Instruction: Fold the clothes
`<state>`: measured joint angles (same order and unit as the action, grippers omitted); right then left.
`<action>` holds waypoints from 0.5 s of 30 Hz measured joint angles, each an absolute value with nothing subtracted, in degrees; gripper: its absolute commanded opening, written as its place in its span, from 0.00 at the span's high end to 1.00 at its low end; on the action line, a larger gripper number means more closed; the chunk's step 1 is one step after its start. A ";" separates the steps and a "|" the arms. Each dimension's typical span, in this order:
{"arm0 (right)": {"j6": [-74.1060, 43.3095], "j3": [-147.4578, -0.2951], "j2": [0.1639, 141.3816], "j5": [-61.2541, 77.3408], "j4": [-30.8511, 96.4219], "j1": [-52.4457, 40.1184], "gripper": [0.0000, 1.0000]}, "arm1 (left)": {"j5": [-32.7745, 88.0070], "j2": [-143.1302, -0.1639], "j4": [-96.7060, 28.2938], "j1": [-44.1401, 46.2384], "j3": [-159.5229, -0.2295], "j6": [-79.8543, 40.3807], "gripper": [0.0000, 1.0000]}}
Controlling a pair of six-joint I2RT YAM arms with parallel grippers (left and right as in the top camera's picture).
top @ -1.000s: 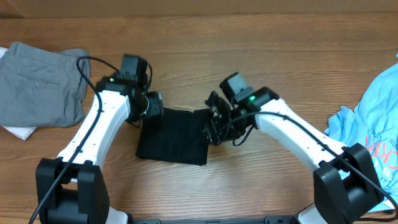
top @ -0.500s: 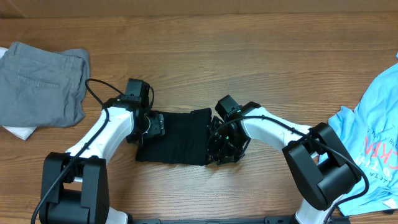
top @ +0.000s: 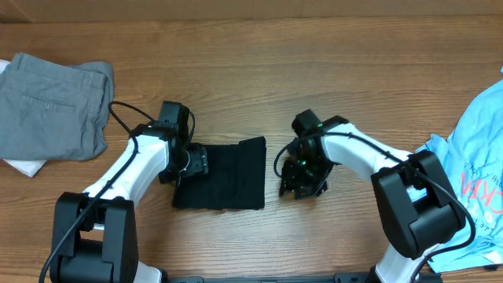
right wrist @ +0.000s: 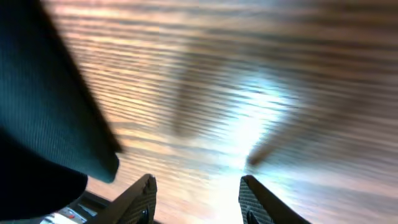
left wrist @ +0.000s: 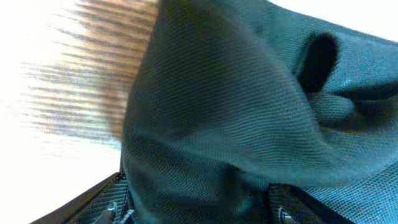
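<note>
The black shirt (top: 224,174) lies folded into a small rectangle at the table's middle. My left gripper (top: 193,161) sits at its left edge with black fabric (left wrist: 211,124) between the fingers, filling the left wrist view. My right gripper (top: 295,179) is open and empty just right of the shirt, over bare wood; its fingers (right wrist: 196,199) show nothing between them, and a corner of the black shirt (right wrist: 43,124) is at the view's left. The light blue T-shirt with red print (top: 471,169) lies crumpled at the right edge.
Folded grey trousers (top: 51,106) lie at the far left on something white (top: 22,167). The wooden table (top: 314,71) shows bare behind the arms.
My right gripper has let go of the shirt's right edge and drawn back to the right. The shirt now lies flatter. My left gripper stays at the left edge.
</note>
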<state>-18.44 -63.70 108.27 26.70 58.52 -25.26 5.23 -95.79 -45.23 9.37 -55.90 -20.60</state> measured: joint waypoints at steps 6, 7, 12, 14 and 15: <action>-14.41 -67.51 102.56 29.30 58.17 -25.28 0.54 | 5.08 -94.06 -42.02 9.37 -63.20 -19.73 0.13; -13.69 -67.83 101.16 31.18 56.82 -25.56 0.58 | 5.02 -93.76 -40.12 9.37 -64.36 -19.29 0.14; -11.18 -68.93 98.19 43.16 50.28 -27.59 0.68 | 4.80 -93.21 -32.53 9.37 -66.35 -17.34 0.19; -10.92 -68.82 98.32 45.76 48.29 -28.80 0.68 | 4.69 -93.71 -31.55 9.37 -66.35 -16.56 0.20; -10.79 -68.77 98.32 46.81 47.33 -29.65 0.68 | 4.67 -94.17 -31.24 9.37 -66.35 -16.38 0.20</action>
<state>-10.79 -68.77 98.32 46.81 47.33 -29.65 4.67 -94.17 -31.24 9.37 -66.35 -16.38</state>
